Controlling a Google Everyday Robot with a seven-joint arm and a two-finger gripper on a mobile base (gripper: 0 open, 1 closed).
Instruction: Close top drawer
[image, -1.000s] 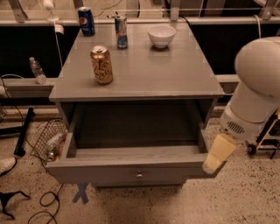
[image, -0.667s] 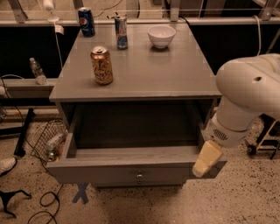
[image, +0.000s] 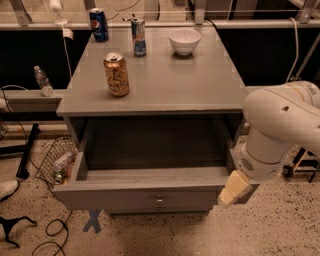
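Camera view.
- Item: top drawer (image: 125, 199), pulled fully out of the grey cabinet (image: 190, 80). It is empty, with its knob (image: 159, 201) mid-front.
- Tool: gripper (image: 234, 188), at the cabinet's front-right, against the drawer's right front corner. Whether it is spread or pressed together cannot be told; it holds nothing visible.
- Key relation: the drawer front runs left from the gripper, its long axis across the cabinet. Closing likely needs a push back into the cabinet, square to that axis.
- Change: over the last second the gripper has shifted left and lower, from beside the corner onto it. The drawer is no less open.
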